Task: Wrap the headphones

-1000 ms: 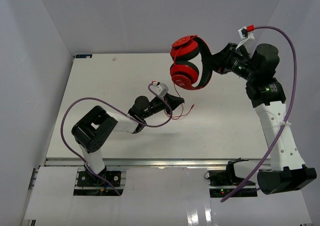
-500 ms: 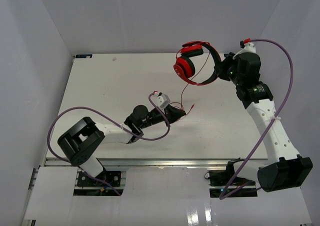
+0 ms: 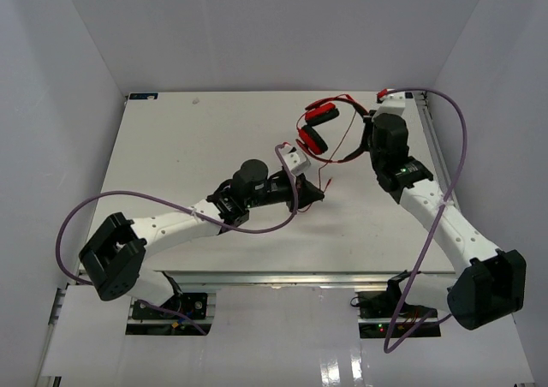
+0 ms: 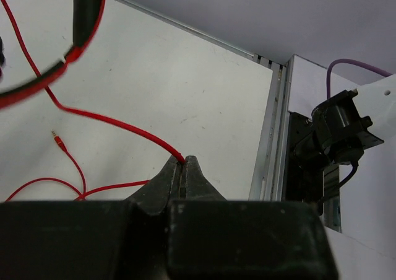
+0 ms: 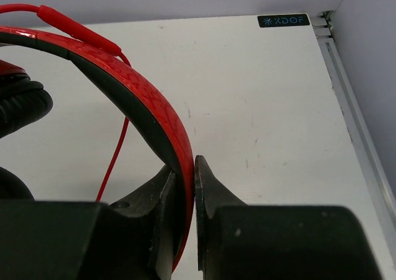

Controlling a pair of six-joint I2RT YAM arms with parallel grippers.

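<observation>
Top external view showed the headphones (image 3: 330,128) held up by the right jaws over the far right part of the counter (image 3: 171,147), with the two earcups (image 3: 313,139) on the left side of these jaws. In the right wrist view the right jaws were closed tightly on the red headband (image 5: 148,106), which passed between them on its edge. The left jaws were nearer, well above the counter, and they were pressed together on the thin cord (image 4: 124,126). From the pinched place the cord ran up and away toward the headphones. Another part of the cord lay loose in a curve on the counter, and the plug (image 4: 60,142) rested there free, near the left jaws.
</observation>
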